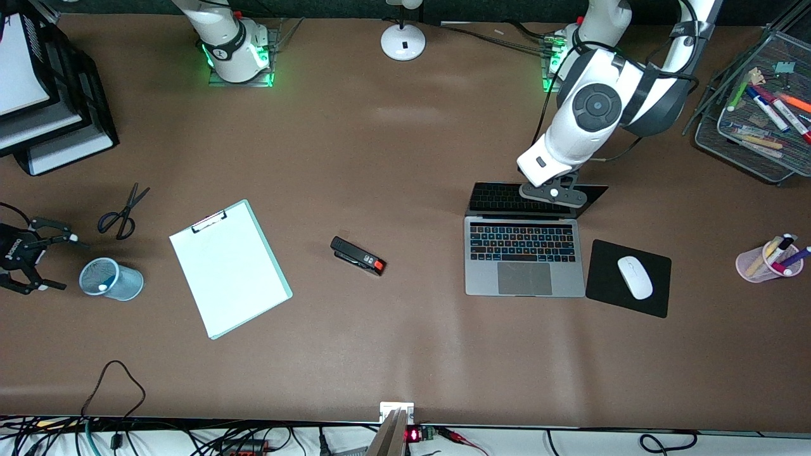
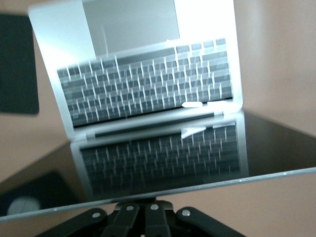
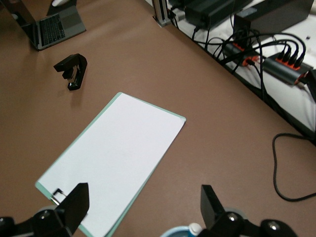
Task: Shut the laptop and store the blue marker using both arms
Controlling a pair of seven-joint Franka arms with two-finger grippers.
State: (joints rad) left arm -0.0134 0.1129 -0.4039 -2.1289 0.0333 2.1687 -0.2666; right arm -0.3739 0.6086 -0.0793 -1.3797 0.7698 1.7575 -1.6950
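Observation:
The silver-grey laptop (image 1: 524, 254) lies open toward the left arm's end of the table, its lid (image 1: 507, 197) leaning back from the keys. My left gripper (image 1: 554, 193) is shut and rests against the lid's top edge. In the left wrist view the laptop's screen (image 2: 163, 158) mirrors the keyboard, with the left gripper (image 2: 141, 207) just past its edge. My right gripper (image 1: 28, 253) is open and empty beside a blue mesh cup (image 1: 114, 278). A white marker end (image 1: 103, 288) shows in that cup; the marker's blue body is partly hidden. The right gripper (image 3: 143, 193) hangs above the cup's rim (image 3: 180, 232).
Scissors (image 1: 123, 212) lie by the cup; a clipboard with white paper (image 1: 228, 269) and a black stapler (image 1: 358, 255) lie between cup and laptop. A white mouse (image 1: 635, 277) sits on a black mouse pad (image 1: 602, 288). A pink pen cup (image 1: 763, 263), a mesh tray (image 1: 728, 136), a lamp base (image 1: 403, 41) and paper trays (image 1: 63, 145) line the edges.

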